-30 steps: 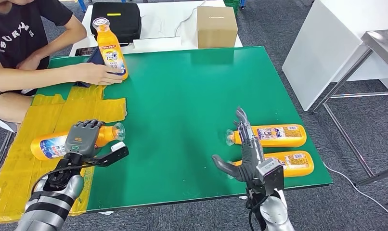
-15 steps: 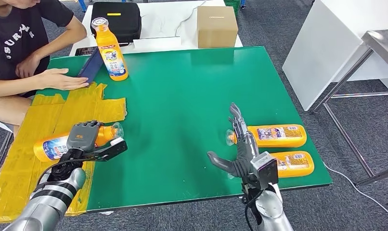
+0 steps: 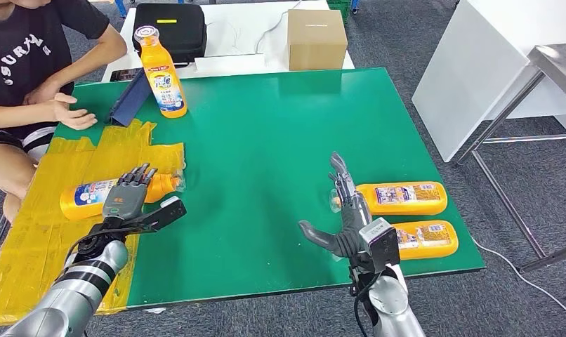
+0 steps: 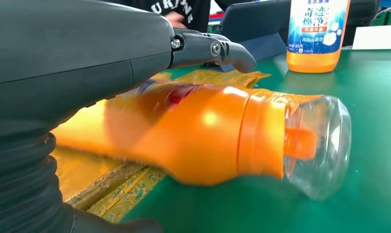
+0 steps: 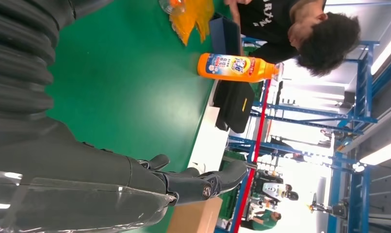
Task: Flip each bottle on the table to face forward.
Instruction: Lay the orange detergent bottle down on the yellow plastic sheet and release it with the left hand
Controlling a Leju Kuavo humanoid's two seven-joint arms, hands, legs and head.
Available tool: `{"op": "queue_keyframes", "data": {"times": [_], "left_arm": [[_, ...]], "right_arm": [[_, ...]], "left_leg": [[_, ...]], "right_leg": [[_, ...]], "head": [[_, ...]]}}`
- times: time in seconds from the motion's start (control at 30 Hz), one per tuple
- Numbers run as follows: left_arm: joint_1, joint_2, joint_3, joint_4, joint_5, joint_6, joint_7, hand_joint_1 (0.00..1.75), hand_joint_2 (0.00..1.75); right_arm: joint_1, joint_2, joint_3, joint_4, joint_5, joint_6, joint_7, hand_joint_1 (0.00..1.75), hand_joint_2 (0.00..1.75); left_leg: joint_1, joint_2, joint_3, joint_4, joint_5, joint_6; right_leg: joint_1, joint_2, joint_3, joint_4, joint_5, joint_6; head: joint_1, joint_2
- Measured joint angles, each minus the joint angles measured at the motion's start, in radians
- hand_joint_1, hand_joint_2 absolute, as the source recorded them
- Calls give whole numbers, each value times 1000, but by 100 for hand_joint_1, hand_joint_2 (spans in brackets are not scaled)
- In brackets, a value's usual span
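An orange bottle (image 3: 90, 196) lies on the yellow tape (image 3: 27, 239) at the table's left, its clear cap (image 3: 175, 182) pointing right. My left hand (image 3: 129, 195) rests on top of its neck end with fingers stretched out; in the left wrist view the bottle (image 4: 198, 141) looks blurred under the fingers (image 4: 213, 48). Two more orange bottles lie at the right, one farther (image 3: 403, 198) and one nearer (image 3: 424, 237), labels up. My right hand (image 3: 347, 214) is open beside their caps, fingers spread. A fourth bottle (image 3: 161, 70) (image 5: 235, 67) stands upright at the back left.
A person sits at the left, one hand (image 3: 73, 112) near a dark blue stand (image 3: 129, 98). Behind the green table (image 3: 266, 140) are a black case (image 3: 169, 28) and a cardboard box (image 3: 317, 38). A white table (image 3: 491, 63) stands at the right.
The person let go of the upright bottle and drew the hand back left. My left hand's fingers straightened and the lying bottle moved away from me. My right hand drifted slightly left.
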Motion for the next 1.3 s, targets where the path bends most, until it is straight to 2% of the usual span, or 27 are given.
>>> {"op": "queue_keyframes", "data": {"times": [0.33,0.77,0.93,1.07,1.13,1.2,1.3], "left_arm": [[-5,-6,4,23,25,-32,-8,0,175],[-5,-15,16,30,57,-31,-39,0,175],[13,-24,20,9,115,-7,-106,0,175],[64,-35,14,-94,168,-3,-148,0,175],[95,-40,1,-180,232,-55,-167,0,175],[131,-42,-16,-283,352,-169,-192,0,175],[193,-42,-39,-446,539,-327,-236,0,175]], "right_arm": [[-5,0,7,16,1,0,9,0,175],[-9,0,7,27,1,0,12,0,175],[-9,0,7,27,1,-3,16,0,175],[-6,0,7,27,6,-12,16,0,175],[-1,0,7,27,31,-32,17,0,175],[4,-3,7,24,107,-81,22,0,175],[5,-20,9,11,341,-212,64,0,175]], "left_leg": [[0,0,3,0,0,0],[0,0,3,0,0,0],[0,0,3,0,0,0],[0,0,2,0,0,0],[0,0,2,0,0,0],[0,0,1,0,0,0],[0,0,0,0,-1,0]], "right_leg": [[0,0,3,0,0,0],[0,0,4,0,0,0],[0,0,3,0,0,0],[0,0,2,0,0,0],[0,0,2,0,0,0],[0,0,1,0,0,0],[0,0,1,0,0,0]], "head": [[0,0],[0,0],[0,0],[0,0],[0,0],[0,0],[0,0]]}}
